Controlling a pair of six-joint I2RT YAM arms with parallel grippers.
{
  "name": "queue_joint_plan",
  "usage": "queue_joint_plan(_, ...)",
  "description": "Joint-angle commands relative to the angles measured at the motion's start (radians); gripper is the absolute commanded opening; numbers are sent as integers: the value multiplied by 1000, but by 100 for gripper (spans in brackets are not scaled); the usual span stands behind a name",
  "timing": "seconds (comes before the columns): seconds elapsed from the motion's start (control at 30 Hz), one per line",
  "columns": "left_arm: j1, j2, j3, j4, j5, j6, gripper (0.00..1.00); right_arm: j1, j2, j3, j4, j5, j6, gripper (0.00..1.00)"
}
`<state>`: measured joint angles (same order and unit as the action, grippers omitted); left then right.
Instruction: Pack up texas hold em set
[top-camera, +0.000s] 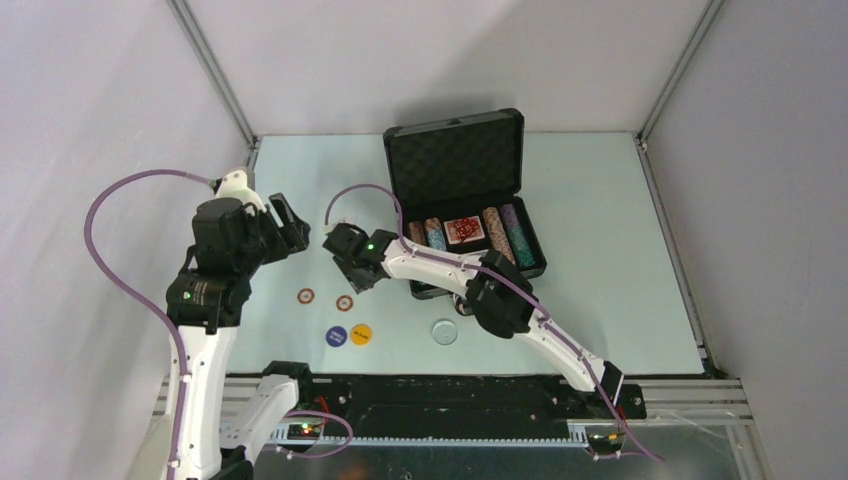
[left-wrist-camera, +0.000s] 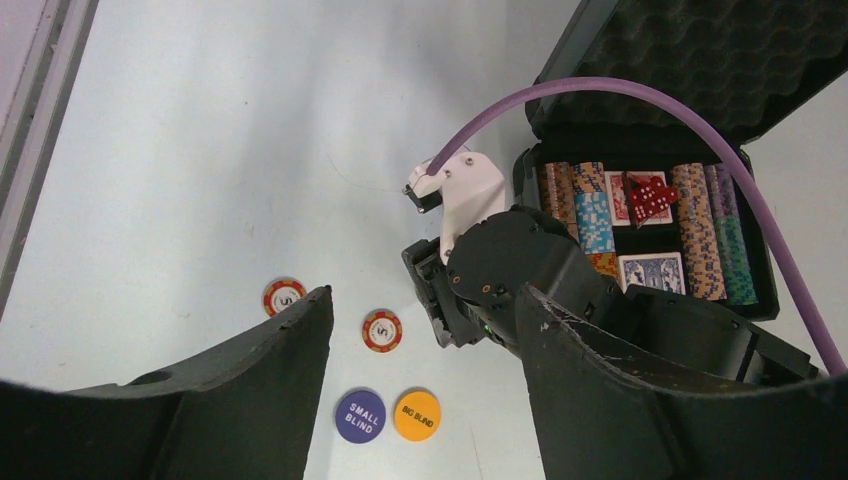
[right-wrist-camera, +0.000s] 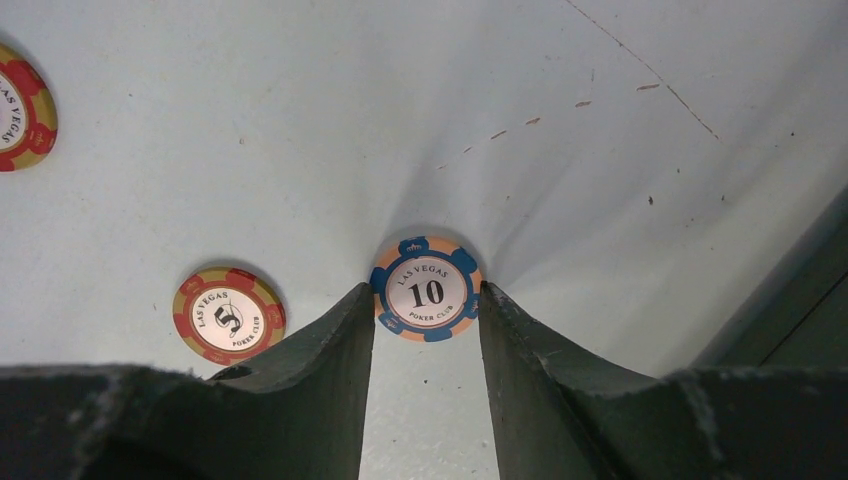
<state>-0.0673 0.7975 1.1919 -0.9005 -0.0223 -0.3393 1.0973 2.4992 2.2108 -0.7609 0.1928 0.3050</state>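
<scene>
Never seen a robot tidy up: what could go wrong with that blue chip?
The right end effector pinches the flat blue-and-orange poker chip marked 10 only by its thin rim, so it may slip or flip when lifted. The pale table cover puckers around the fingertips, so they could snag it. The red-and-yellow chip marked 5 lies close and might get nudged.

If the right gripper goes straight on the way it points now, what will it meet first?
Probably the blue 10 chip, lying flat between its fingertips, and the table just under it. The right gripper looks very near the surface, but depth is unclear.
</scene>
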Motion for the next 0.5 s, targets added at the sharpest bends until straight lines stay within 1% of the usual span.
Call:
queue_joint_plan(0.0,9,-7,-3,17,7,20,73,0,36,0,-72,43,-8,45)
queue_joint_plan(0.07,9,-6,-4,18,7,20,73,1,16,-30,-67,61,-6,45)
queue_joint_plan(0.33,8,-9,-6,19,10,20,73,18,-137,-300,34,97,29,44)
queue_joint_plan(0.47,8,-8,-8,18,13,20,73,31,-195,-380,43,108,48,44)
